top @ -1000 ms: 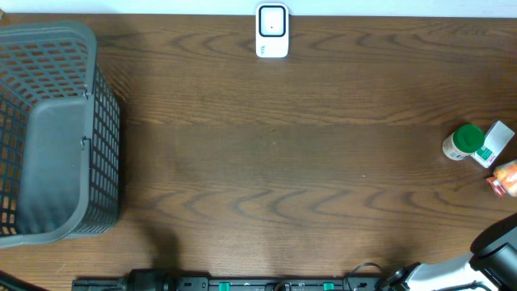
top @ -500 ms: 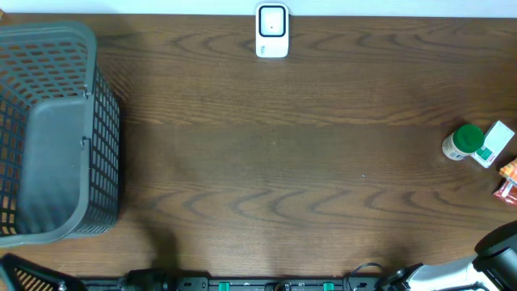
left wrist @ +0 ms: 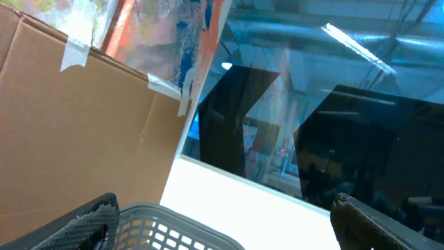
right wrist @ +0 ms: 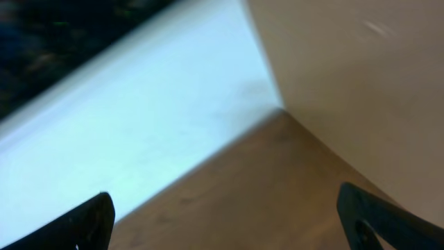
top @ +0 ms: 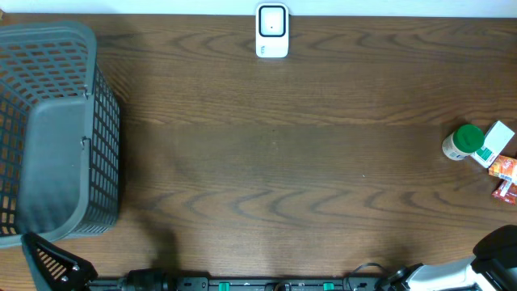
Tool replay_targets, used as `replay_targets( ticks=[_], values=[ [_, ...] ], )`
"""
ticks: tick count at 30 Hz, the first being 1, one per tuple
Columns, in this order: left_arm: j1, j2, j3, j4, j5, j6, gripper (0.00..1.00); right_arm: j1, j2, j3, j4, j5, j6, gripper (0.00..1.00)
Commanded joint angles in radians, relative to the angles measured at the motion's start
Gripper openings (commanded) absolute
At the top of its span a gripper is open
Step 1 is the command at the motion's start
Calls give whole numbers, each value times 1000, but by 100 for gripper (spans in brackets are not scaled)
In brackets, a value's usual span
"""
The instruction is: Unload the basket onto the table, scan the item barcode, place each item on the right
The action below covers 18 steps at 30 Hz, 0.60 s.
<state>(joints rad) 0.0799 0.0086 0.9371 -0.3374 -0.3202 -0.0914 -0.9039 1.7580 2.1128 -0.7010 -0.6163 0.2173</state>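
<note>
An orange packet has just been dropped beside the bottle at the table's right edge; nothing is held. Both the left gripper and right gripper are spread wide, empty. The scanner is left untouched, so scanning seems unstarted.

Overhead view: even, soft light, sharp across the tabletop; faint shadow beside the basket at the left edge. Left wrist view: bright, with glare on a ceiling strip light. Right wrist view: motion-blurred, out of focus.
</note>
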Motion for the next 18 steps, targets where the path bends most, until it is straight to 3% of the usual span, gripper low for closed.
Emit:
replay_targets(
  ticks=[1, 4, 7, 18],
  values=[
    [4, -5, -1, -10, -13, 24, 97, 13, -53, 24, 108, -260, 119, 99],
    [4, -5, -2, -10, -13, 65, 97, 45, -100, 24, 159, -268, 141, 99],
    [4, -5, -2, -17, -13, 84, 97, 85, -157, 24, 106, -258, 96, 99],
    [-95, -5, -84, -102, 86, 99, 98, 369, -484, -121, 24, 82, -31, 99]
  ],
)
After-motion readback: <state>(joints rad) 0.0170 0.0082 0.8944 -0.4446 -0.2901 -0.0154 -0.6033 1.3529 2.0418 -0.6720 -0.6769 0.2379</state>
